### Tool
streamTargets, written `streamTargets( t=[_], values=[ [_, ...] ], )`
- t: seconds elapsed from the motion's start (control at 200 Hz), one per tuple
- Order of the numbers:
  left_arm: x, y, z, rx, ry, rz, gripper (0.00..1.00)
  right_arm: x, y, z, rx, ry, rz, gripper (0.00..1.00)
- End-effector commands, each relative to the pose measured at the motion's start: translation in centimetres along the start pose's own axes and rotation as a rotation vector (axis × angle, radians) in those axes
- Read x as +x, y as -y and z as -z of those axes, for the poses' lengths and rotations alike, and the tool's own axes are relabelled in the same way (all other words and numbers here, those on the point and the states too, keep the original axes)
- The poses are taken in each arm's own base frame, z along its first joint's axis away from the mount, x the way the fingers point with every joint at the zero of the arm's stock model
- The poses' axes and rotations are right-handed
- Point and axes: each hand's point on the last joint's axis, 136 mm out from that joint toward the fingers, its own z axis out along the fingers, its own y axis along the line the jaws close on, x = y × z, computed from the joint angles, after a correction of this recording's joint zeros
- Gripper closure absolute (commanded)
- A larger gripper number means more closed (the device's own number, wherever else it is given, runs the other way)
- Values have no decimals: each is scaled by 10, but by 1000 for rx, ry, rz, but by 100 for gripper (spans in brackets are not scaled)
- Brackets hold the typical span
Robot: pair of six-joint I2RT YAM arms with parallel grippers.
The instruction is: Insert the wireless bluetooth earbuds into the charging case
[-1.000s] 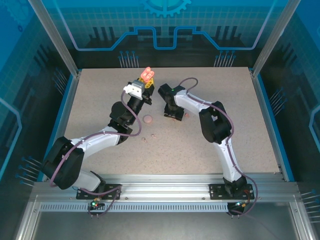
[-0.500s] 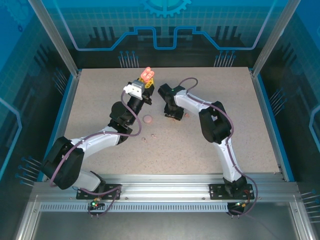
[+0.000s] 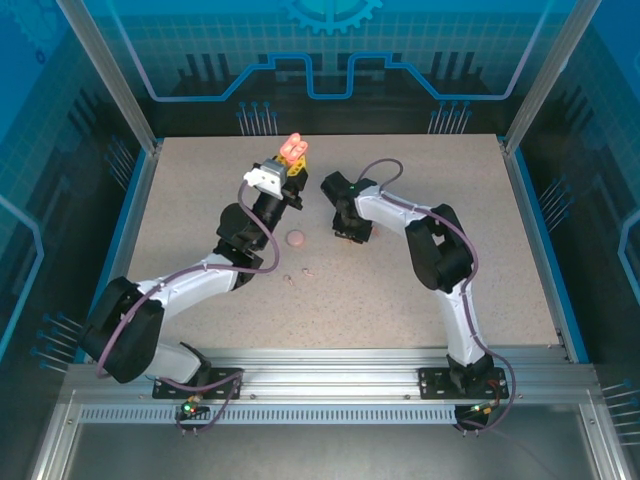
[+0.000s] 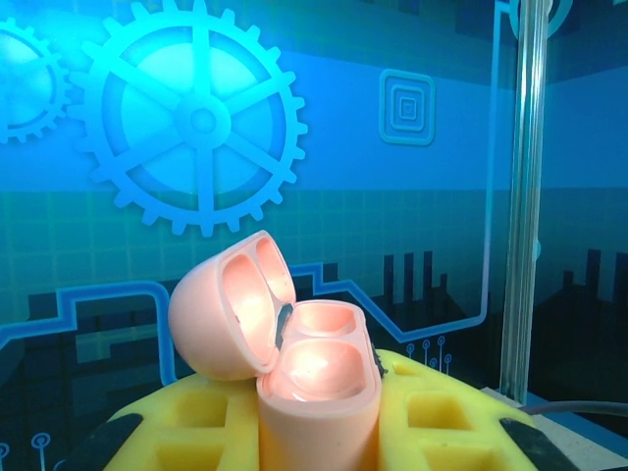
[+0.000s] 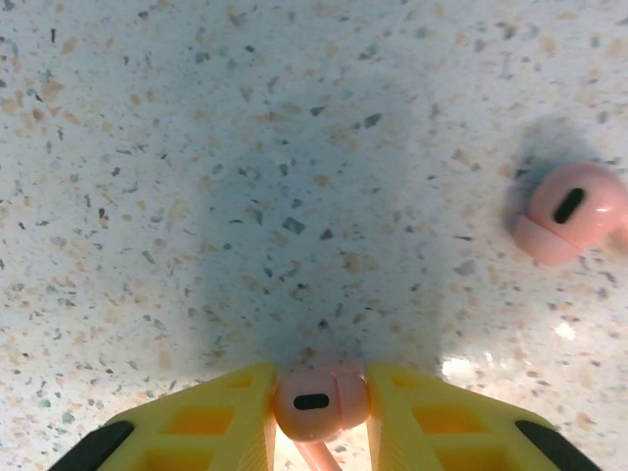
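The pink charging case [image 4: 316,388] stands upright with its lid [image 4: 228,309] hinged open to the left and both wells empty. My left gripper [image 4: 319,412] is shut on its body between yellow fingers [image 4: 446,417], raised at the back of the table [image 3: 290,165]. My right gripper [image 3: 349,233] points down at the tabletop. A pink earbud [image 5: 316,400] sits between its yellow fingers [image 5: 211,432], touched by both pads, with its stem pointing back toward the wrist. A second pink earbud [image 5: 569,211] lies on the table to the right, apart from the gripper.
A round pink object [image 3: 295,238] lies on the speckled table [image 3: 200,220] between the two arms. Two tiny buds [image 3: 288,278] [image 3: 306,270] lie just nearer. Blue walls and metal posts [image 4: 525,196] ring the table.
My right gripper's fingers have drawn in around the pink earbud and the arm has shifted slightly right. The left gripper with the case has nudged a little up and left.
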Motion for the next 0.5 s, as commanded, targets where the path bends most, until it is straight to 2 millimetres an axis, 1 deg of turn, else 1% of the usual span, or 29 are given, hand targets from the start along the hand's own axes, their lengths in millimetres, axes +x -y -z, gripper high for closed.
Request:
streamTargets(
  t=[0.0, 0.145, 0.27, 0.375, 0.495],
  values=[
    [-32, -1, 1, 7, 79, 30, 100, -14, -2, 31, -43, 84, 3, 72],
    [-40, -2, 2, 7, 91, 38, 100, -21, -1, 53, -83, 136, 2, 72],
    [-46, 0, 5, 16, 103, 44, 100, -27, 2, 78, -124, 190, 1, 73],
    [-52, 3, 8, 41, 116, 43, 100, -35, 6, 106, -171, 255, 2, 73],
    [-63, 11, 13, 94, 137, 44, 100, -46, 8, 145, -235, 340, 20, 73]
  ],
)
